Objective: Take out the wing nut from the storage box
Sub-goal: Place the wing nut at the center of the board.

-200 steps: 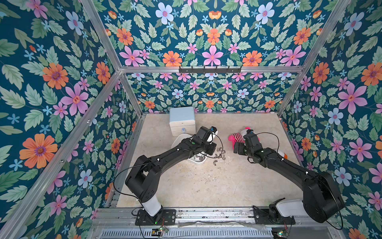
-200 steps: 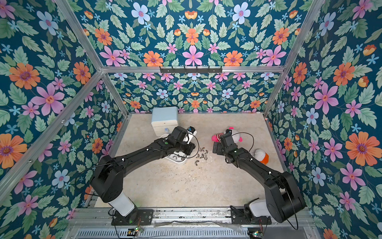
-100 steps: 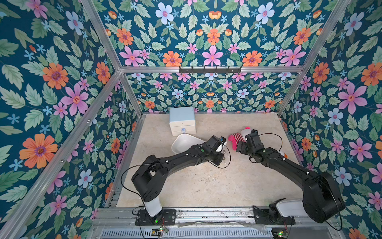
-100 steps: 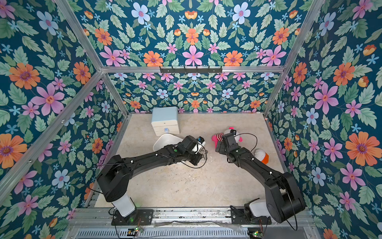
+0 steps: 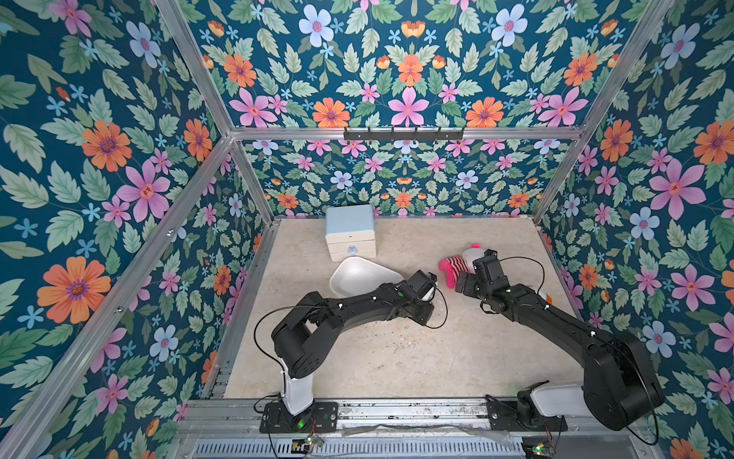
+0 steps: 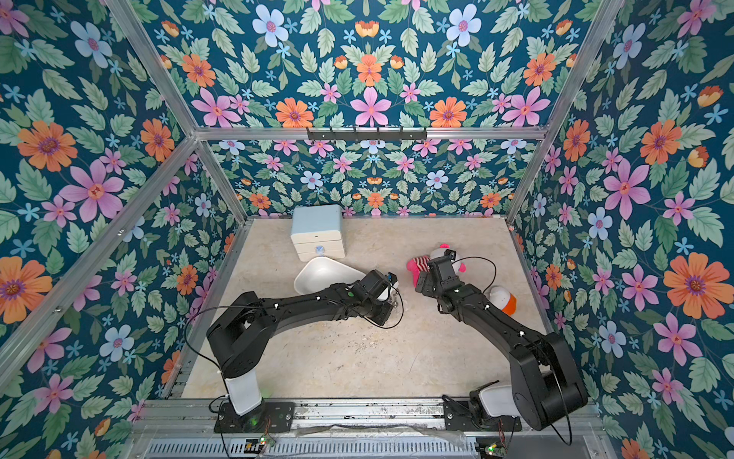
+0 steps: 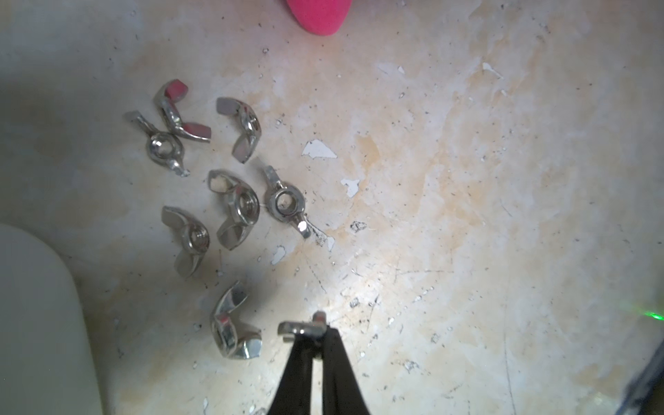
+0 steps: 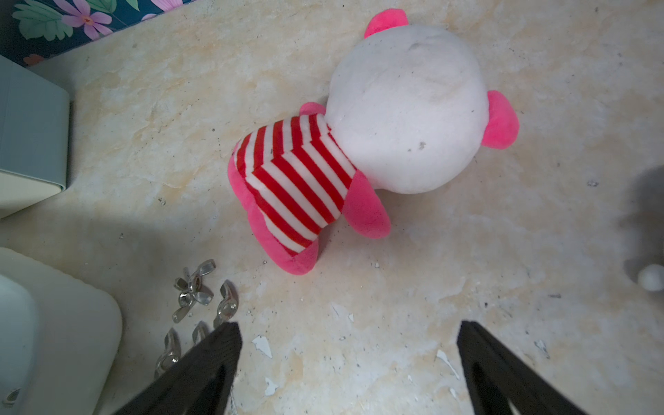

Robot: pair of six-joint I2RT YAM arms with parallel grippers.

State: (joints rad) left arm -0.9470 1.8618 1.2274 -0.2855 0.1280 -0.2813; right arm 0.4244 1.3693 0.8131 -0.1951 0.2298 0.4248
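The wing nut (image 7: 300,327) is pinched by one wing between the tips of the left gripper (image 7: 316,336), whose jaws are closed on it. It is outside the storage box (image 7: 36,323), over bare table (image 7: 467,179), just beside a cluster of loose wing nuts (image 7: 233,208) lying flat on the surface. Holding it by a wing makes sense, since that thin flat part is what narrow tips can clamp. Judging by its place next to the pile, this looks like a drop spot that keeps the removed nuts together and clear of the tub's wall.

In both top views the storage box sits just left of the frame's centre, partly hidden by the left arm, with the pale-blue-topped chest of drawers (image 5: 349,226) right behind it, higher in the frame.

The right gripper (image 8: 348,359) has its jaws spread wide and holds nothing. It hangs above the table near the striped plush toy (image 8: 359,143), right of centre in the top views, apparently parked out of the left arm's way. An orange-and-white object (image 6: 502,298) lies further right.
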